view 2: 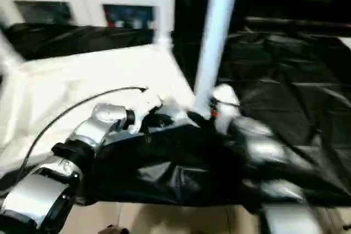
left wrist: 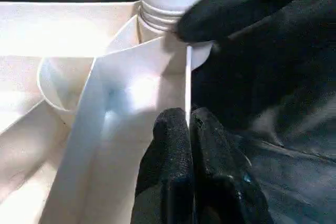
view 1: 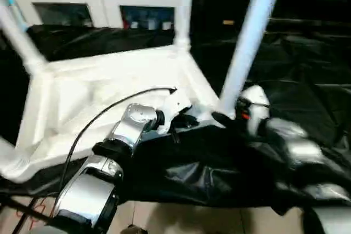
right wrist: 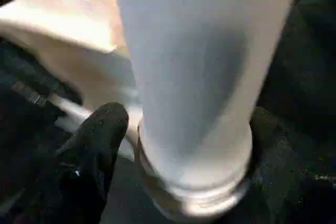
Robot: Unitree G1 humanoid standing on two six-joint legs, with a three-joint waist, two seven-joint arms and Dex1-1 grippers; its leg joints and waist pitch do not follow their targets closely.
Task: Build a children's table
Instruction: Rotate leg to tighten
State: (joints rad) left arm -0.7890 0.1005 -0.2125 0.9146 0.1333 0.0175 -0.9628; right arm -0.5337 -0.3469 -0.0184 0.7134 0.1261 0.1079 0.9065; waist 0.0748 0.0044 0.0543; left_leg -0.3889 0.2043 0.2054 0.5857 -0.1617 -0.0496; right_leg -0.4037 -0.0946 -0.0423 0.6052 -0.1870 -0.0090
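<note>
The white tabletop is laid upside down, so its ribbed underside is seen. A long white leg is stood up in the near right corner socket. Another leg is stood at the far right corner, and one more leg at the far left.

1. The left forearm is silver metal with black joint bands and a rounded silver wrist.
2. A thin black cable arcs behind the fingers.
3. The right gripper has a white housing with a small red mark behind black fingers.
</note>
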